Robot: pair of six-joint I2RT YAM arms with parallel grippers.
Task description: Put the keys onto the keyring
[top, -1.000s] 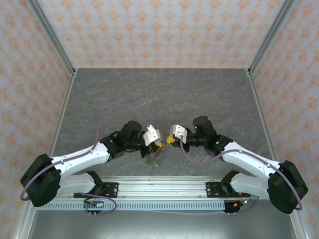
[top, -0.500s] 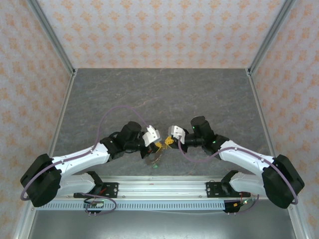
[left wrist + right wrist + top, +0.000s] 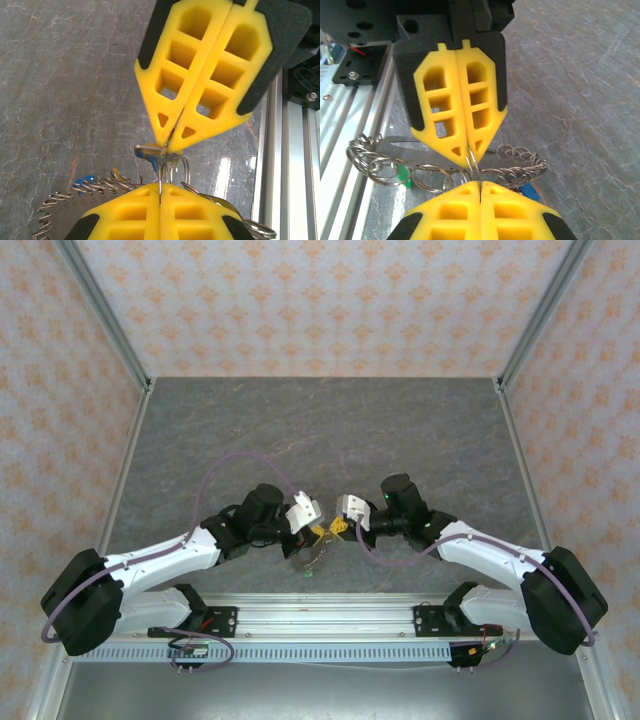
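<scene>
My two grippers meet tip to tip above the table's near middle. In the left wrist view the left gripper is shut on a thin wire loop of the keyring. The keyring's toothed rim spreads out at the lower left. The right gripper comes in from above, shut on the same loop. In the right wrist view the same loop runs between the right gripper and the left gripper. The keyring lies behind them, with a green tag and a blue tag. From above, the keyring sits under the left gripper, facing the right gripper.
The aluminium rail that carries both arm bases runs along the near edge, close behind the grippers. Patterned walls close in the grey table on three sides. Its far half is open floor.
The right arm has crept slightly left, bringing its gripper closer to the left one. The left arm and the keyring have held still.
</scene>
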